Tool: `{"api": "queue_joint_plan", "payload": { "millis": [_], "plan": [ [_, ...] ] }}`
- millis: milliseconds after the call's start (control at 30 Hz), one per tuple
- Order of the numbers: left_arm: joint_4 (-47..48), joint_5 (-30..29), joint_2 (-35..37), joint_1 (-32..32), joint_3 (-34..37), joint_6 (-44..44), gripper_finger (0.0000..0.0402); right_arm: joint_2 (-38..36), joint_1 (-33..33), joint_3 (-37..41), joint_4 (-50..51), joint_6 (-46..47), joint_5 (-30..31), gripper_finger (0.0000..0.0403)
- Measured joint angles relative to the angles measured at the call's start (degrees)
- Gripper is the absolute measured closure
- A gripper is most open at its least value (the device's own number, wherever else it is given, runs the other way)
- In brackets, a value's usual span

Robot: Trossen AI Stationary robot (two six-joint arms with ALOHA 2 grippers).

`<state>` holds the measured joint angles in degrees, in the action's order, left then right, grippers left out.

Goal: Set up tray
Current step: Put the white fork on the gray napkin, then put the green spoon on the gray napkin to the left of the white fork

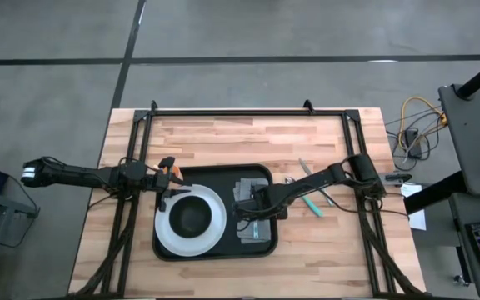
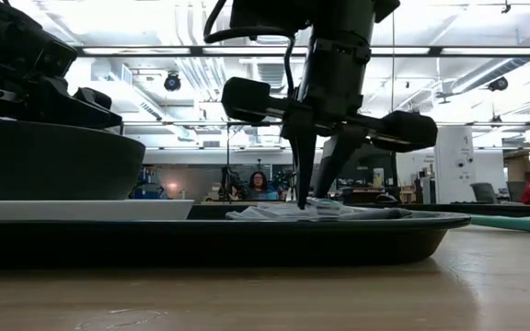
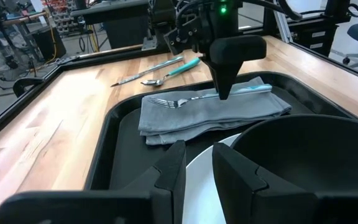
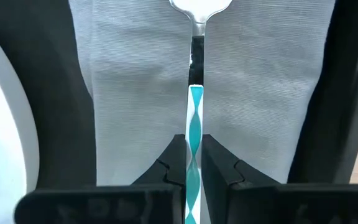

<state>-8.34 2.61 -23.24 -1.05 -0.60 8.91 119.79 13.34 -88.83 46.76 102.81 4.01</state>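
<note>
The tray (image 1: 163, 247) sits on the wooden surface (image 1: 223, 133) between the two arms, and it looks well on the way to being laid. The right pincer (image 4: 192, 163) is down over the tray's right half, its two fingers closed on the teal-handled fork (image 4: 194, 118), which lies flat along the middle of the grey folded cloth (image 4: 260, 93) directly beneath it. The fork's metal head points away from the pincer, and the low view shows the fingertips reaching down to the cloth, so the fork appears placed but not yet released. Beside that pincer, on the tray's other half, a round white plate (image 1: 167, 236) carries a dark bowl (image 1: 192, 217). The left pincer (image 3: 199, 167) hangs by the plate's far edge, at the tray's left rim, its fingers a little apart and holding nothing, the bowl just in front of it. Behind the right pincer, off the tray on the bare surface, a metal knife and a teal-handled spoon (image 3: 174, 73) lie side by side. By my reading, plate, bowl, cloth and fork are done; what remains is to let go of the fork and bring those two pieces across onto the cloth.
</note>
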Motion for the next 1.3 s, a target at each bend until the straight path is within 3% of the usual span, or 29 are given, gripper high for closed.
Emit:
{"api": "queue_joint_plan", "payload": {
  "millis": [867, 1100, 1300],
  "plan": [
    [0.00, 0.01, 0.00, -0.01, -0.04, 0.00, 0.0340, -0.04, 0.00, 0.39, -2.45, -3.51, -2.40, 0.0312],
    [0.00, 0.00, 0.00, 0.00, 0.00, 0.00, 0.0340, -0.29, -0.11, -0.28, -0.90, -5.97, -2.43, 0.0313],
    [0.00, 0.01, 0.00, -0.02, -0.02, 0.00, 0.0340, -0.84, -0.13, -2.47, 6.53, -7.05, -2.60, 0.0321]
  ]
}}
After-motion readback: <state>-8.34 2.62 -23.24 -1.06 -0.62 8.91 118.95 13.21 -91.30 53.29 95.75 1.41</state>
